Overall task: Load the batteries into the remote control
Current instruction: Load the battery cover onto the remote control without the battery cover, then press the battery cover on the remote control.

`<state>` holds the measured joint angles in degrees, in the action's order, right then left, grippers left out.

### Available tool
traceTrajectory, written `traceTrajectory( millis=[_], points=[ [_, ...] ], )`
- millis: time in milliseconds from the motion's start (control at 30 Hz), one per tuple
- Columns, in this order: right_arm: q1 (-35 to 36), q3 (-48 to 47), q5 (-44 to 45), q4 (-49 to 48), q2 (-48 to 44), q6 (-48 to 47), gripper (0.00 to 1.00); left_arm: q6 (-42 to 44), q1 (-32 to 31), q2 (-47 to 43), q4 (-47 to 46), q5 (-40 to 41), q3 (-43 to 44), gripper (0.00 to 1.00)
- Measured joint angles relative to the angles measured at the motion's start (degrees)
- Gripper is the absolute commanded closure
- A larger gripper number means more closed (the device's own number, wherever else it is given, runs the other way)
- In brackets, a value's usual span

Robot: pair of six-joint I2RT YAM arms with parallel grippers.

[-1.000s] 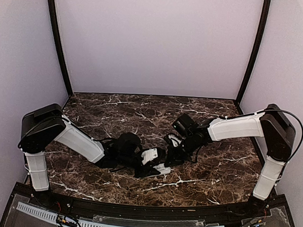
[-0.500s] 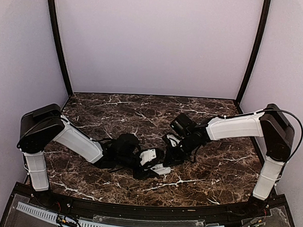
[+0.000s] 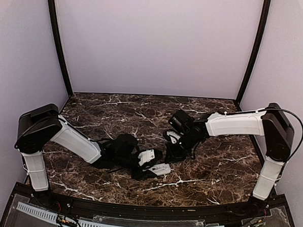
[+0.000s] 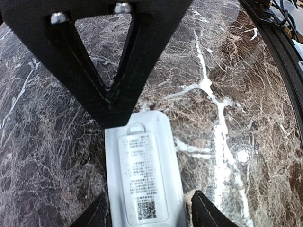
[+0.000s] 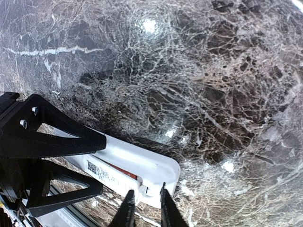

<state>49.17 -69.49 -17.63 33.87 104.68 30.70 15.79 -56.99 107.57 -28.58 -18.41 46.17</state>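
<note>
While the white remote control (image 3: pixel 160 169) lies flat on the dark marbled tabletop (image 3: pixel 214 167), close to the middle of its near edge, both arms reach in low and meet over it. Its back faces up, with a printed label (image 4: pixel 138 172) and a small rounded tab at the end farther from the left wrist camera. The left hand (image 3: pixel 148 164) stands open astride the remote, one black finger (image 4: pixel 97 215) close against one long side and the other just clear of the opposite side, so it has no grip on the remote. The right hand (image 3: pixel 172 151) comes in from the opposite end. In the right wrist view its two fingertips (image 5: pixel 127 210) are only narrowly parted and hover just beside the remote's rounded end (image 5: pixel 156 172), with nothing seen between them. From the left wrist view, one of that hand's triangular black fingers reaches just the corner of the tab end of the remote. A thin reddish streak (image 5: pixel 118 168) shows along the remote's top face beside the label; whether it is a battery cannot be told.
</note>
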Motion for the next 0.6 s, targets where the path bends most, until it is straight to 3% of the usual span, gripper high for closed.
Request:
traceTrajectory(
  millis=[233,600],
  points=[
    [0.22,-1.22,0.22,1.09,-1.11,-0.35,1.0,-0.07,0.0,-3.91,0.37,0.7,-2.47,0.41],
    [2.23,-1.22,-1.16,-1.86,-0.15,0.37,1.0,-0.68,0.0,-6.45,1.57,2.58,-4.98,0.4]
  ],
)
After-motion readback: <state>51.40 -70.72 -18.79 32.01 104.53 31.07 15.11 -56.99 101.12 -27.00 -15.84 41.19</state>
